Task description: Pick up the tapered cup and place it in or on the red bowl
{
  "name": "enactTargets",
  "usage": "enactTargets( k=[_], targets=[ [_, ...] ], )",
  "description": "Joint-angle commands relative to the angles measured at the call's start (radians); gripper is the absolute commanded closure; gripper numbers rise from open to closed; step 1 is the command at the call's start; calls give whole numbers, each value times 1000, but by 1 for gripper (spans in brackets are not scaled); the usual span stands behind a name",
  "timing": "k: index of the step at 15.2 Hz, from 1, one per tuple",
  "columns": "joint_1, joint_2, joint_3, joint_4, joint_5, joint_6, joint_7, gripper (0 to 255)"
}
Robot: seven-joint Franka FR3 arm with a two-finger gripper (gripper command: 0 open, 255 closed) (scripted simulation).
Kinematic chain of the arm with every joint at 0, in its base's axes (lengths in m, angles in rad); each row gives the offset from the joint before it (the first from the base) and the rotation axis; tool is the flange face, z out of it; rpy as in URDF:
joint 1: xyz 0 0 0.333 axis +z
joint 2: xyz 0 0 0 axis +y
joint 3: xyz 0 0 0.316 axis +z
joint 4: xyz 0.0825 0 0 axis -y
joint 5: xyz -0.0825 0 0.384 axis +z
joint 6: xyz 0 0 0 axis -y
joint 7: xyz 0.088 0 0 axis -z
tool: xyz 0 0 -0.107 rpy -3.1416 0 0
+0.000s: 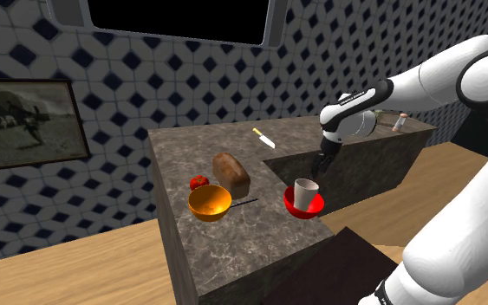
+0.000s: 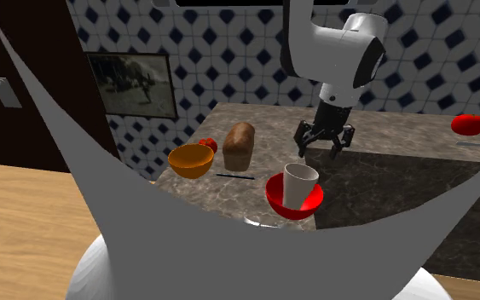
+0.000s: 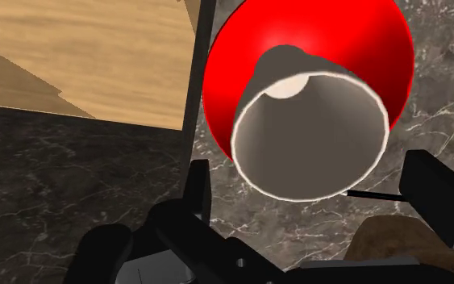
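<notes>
Already the cup stands in the red bowl, near the tabletop edge. Tool released, empty, at cup's 1 o'clock, shoulder view. If you clip the rim, cup topples or bowl slides off.

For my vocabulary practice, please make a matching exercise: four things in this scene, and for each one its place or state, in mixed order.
1. tapered cup
2. orange bowl
3. yellow-handled knife
4. gripper

a. open, holding nothing
b. upright in the red bowl
c. beside the tomato
d. flat, behind the loaf

Pairs: 1-b, 2-c, 3-d, 4-a.
</notes>
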Motion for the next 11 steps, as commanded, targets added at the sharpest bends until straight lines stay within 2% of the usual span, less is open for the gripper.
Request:
enactTargets(
  k=[1,3,11],
  targets=[
    [-3,-27,-2,26,-16,-52,12,0],
    [-6,-59,-4,56,-33,-112,23,0],
    [-6,-59,-4,56,-33,-112,23,0]
  ],
)
